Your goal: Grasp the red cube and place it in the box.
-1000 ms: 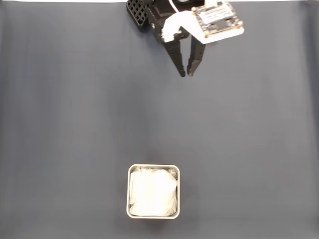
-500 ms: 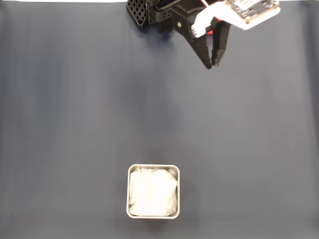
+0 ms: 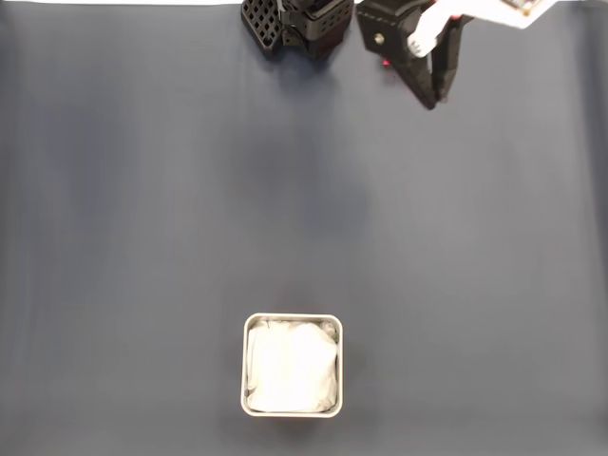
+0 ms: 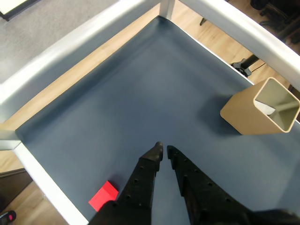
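Two views are given of one moment, and the account is taken from left to right. At the far left of the wrist view a pale frame rail is seen to bound the table, whose dark blue-grey mat runs up to it. The red cube is seen low at the left, lying on the mat just beside that rail, near the corner of the table. Little room is left on its rail side, so an approach from the open mat side is judged the easier one.

To its right the tool is seen, its two black fingers nearly closed with only a narrow gap at the tips, and nothing is held between them. It is held above the mat and apart from the cube (the gap looks too small for the cube, so an opening is judged necessary first). At the far right of the wrist view a tan open-topped container stands on the mat.

In the fixed view the box is seen low and a little left of centre, its silver rim framing white wrinkled lining. The tool is seen at the top right, well apart from the box. Between them the mat is unobstructed.
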`<act>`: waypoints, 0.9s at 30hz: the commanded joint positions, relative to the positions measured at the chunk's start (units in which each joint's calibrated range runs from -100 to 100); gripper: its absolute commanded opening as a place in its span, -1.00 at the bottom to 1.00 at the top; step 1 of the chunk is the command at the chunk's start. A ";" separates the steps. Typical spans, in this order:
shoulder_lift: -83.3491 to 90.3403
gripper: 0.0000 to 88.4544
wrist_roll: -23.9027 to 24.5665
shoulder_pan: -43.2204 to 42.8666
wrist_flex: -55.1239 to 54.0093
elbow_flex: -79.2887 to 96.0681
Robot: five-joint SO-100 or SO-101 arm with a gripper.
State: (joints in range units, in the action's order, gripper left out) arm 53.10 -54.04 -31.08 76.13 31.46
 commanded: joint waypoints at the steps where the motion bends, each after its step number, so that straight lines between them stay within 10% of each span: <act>1: 2.01 -1.00 0.63 -2.79 0.42 0.01; 27: 6.08 -0.98 2.34 -18.35 2.80 6.04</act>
State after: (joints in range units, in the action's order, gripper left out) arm 57.88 -52.19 -47.55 78.28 37.43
